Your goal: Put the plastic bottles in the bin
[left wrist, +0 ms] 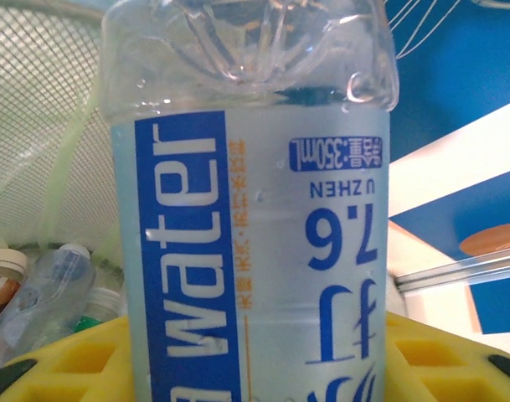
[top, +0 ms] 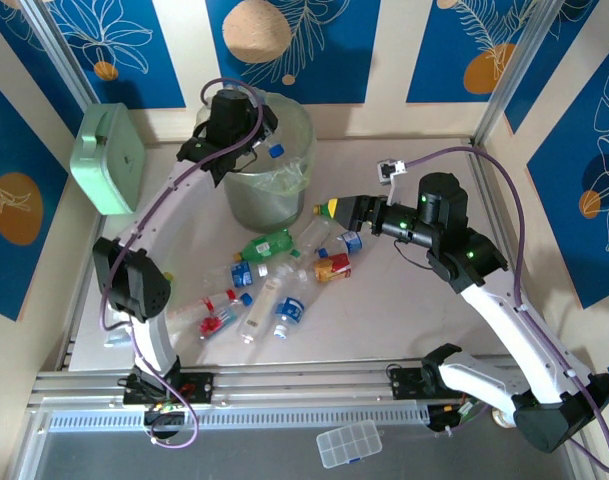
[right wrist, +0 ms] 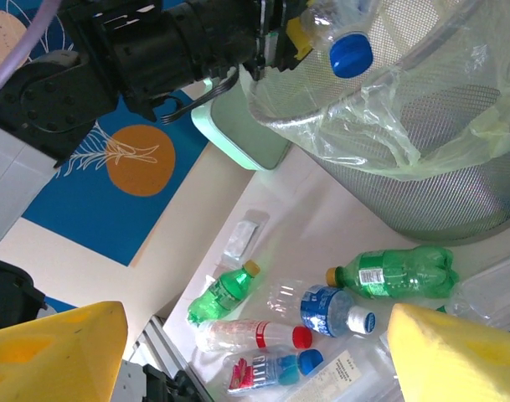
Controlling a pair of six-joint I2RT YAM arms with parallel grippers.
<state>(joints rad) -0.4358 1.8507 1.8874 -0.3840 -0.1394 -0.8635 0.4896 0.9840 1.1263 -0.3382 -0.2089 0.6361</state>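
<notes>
Loose bottles (top: pixel 274 290) lie mid-table. At their two o'clock the right gripper (top: pixel 334 209) hangs spread, empty. Farther, at twelve o'clock, the left gripper (left wrist: pixel 255 373) pinches a blue-labelled bottle (left wrist: pixel 246 234) over the bin (top: pixel 284 195). That's the drop step, I'd say; next, simply let go.

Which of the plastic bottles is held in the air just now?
The clear bottle with blue label and cap: the left fingers grip it over the bin; the others lie on the table or inside.
</notes>
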